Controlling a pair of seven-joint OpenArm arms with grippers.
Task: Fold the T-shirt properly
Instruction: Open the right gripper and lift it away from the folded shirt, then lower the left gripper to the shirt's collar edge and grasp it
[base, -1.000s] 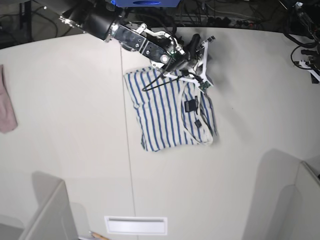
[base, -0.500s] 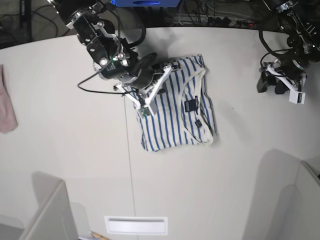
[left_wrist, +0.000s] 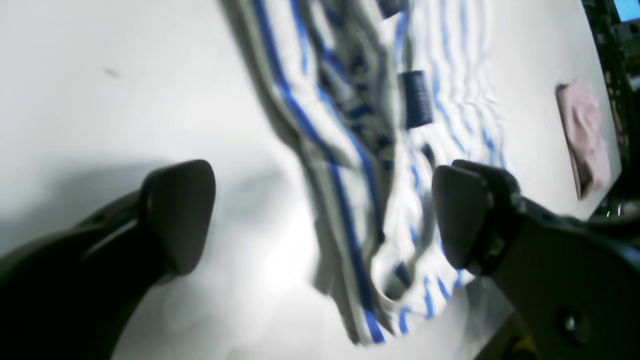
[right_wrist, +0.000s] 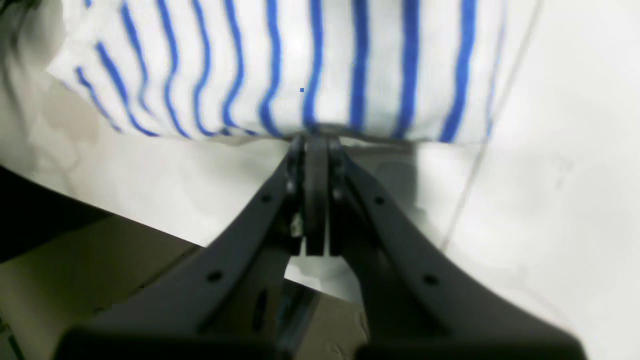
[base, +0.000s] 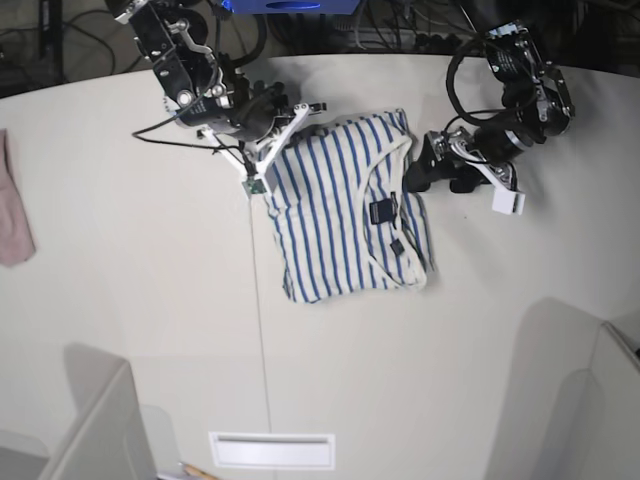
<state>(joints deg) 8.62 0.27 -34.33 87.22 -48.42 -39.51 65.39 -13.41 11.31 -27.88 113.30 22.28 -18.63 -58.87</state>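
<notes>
T-shirt (base: 345, 215) lies folded, blue-striped, neckline rumpled.

The pale worktop (base: 130, 300) spreads across the base view, with a thin seam (base: 258, 330) running down it from back to front. At its far left edge lies a pinkish cloth (base: 12, 215) — crumpled, partly cut off by the frame. A flat white slot (base: 272, 450) sits near the front edge. Behind the back edge — dark cables (base: 420, 35) and a blue box (base: 290, 5). Grey panels (base: 100, 425) rise at the front corners.
</notes>
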